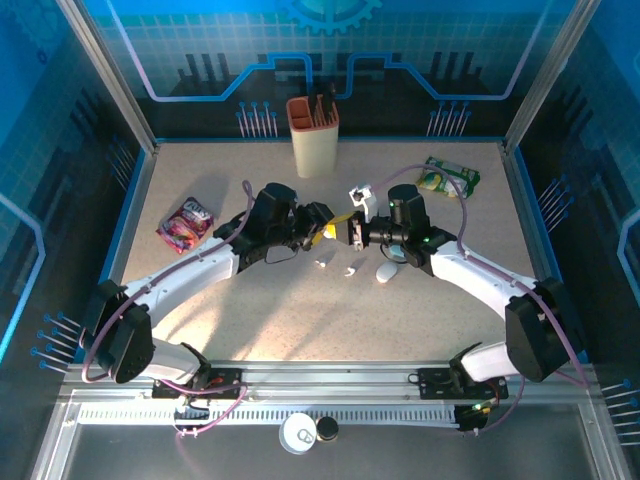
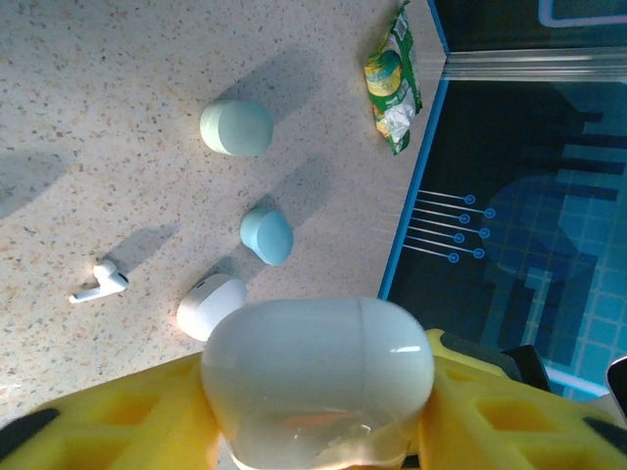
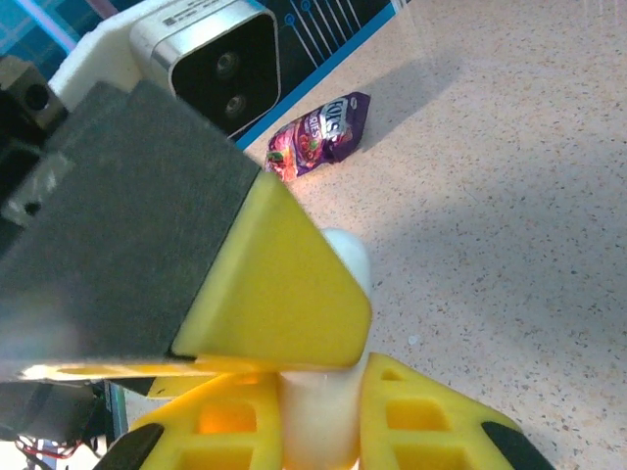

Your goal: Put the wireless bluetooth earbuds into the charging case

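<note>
From the left wrist, an earbud (image 2: 98,282) lies beyond the gripped charging case (image 2: 318,367).

1. The charging case (image 2: 318,367) is glossy white, and so is the earbud (image 2: 100,282).
2. Left gripper (image 2: 313,411) fingers (image 2: 490,411): yellow.
3. Table (image 2: 98,117): beige, dark-speckled.
4. Mint case (image 2: 236,127); pale blue case (image 2: 267,236).
5. Purple snack pouch (image 3: 318,132); green-and-yellow packet (image 2: 392,78).
6. Tan holder (image 1: 313,135).
</note>
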Robot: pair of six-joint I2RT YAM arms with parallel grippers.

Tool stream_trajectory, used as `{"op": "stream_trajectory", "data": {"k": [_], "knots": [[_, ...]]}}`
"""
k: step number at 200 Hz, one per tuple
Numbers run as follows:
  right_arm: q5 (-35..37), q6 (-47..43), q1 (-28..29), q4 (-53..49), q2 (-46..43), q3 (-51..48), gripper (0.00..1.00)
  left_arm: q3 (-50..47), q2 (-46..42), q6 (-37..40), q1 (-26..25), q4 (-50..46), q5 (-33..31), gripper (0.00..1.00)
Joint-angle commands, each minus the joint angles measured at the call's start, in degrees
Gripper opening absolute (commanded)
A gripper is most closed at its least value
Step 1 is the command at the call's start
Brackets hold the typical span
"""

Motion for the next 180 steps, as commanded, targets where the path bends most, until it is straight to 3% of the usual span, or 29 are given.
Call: {"op": "stream_trajectory", "data": {"k": [1,22,37,58,90,120,146,180], "knots": [[-1.8,-3.3,-0.4,-1.8,-2.6,2.0,0.07,-1.2,-2.1,1.2,0.1,6.2,1.4,0.65],[-2.8,-5.0,-1.7,-4.6,-4.2,1.9,0.06,-1.6,-3.1,9.4,0.2,14.6,2.1,0.88],[-4.1,-6.2,-3.2,-7.0,-5.7,1.7,0.06,-1.2,-4.4,18.1,0.3,16.8,2.4,0.99],[-5.4,-8.0,-5.7,-11.4,-8.2,2.1,0.03,-1.3,-6.7,32.9,0.7,17.1,4.1,0.98],[-7.3,-15.1,-8.1,-23.0,-12.8,5.0,0.02,-3.6,-10.3,61.5,0.7,16.6,18.2,0.95],[-12.5,-23.2,-9.0,-36.8,-15.4,10.5,0.01,-7.5,-12.9,79.3,0.8,15.7,26.8,0.96],[-15.8,-29.5,-8.2,-46.6,-16.2,15.3,0.01,-7.2,-12.8,85.8,1.2,12.2,33.8,0.96],[-15.0,-34.9,-4.5,-51.0,-16.6,18.4,0.02,-5.4,-10.4,83.8,1.3,11.6,41.1,0.86]]}}
